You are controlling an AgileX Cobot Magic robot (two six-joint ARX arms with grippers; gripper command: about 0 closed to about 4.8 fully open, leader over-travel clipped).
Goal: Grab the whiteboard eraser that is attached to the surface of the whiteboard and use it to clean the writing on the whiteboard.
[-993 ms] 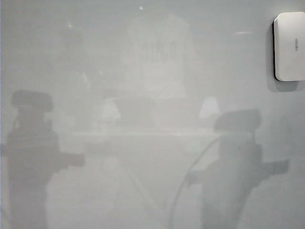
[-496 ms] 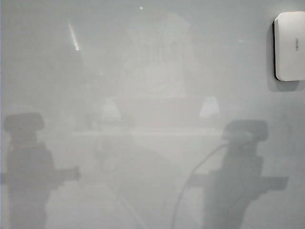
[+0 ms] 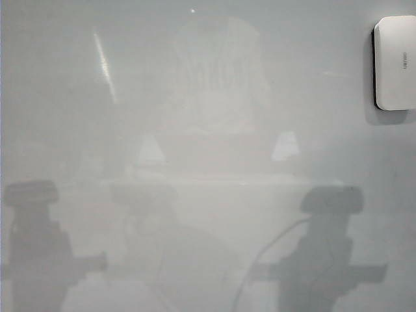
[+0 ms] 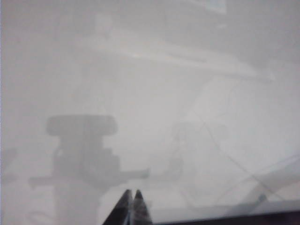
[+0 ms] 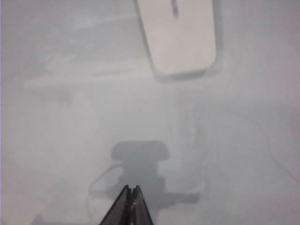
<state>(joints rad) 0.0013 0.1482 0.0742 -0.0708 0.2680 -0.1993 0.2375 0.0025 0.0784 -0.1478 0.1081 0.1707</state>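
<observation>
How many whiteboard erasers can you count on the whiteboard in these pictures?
1. The whiteboard eraser sits at the whiteboard's upper right edge in the exterior view, partly cropped; more could lie out of frame.

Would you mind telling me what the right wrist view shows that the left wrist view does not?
Only the right wrist view shows the white rounded-corner whiteboard eraser, stuck to the board well ahead of the shut right gripper. Only the left wrist view shows the shut left gripper. Both share the glossy pale grey whiteboard with arm shadows; no writing is visible in either.
</observation>
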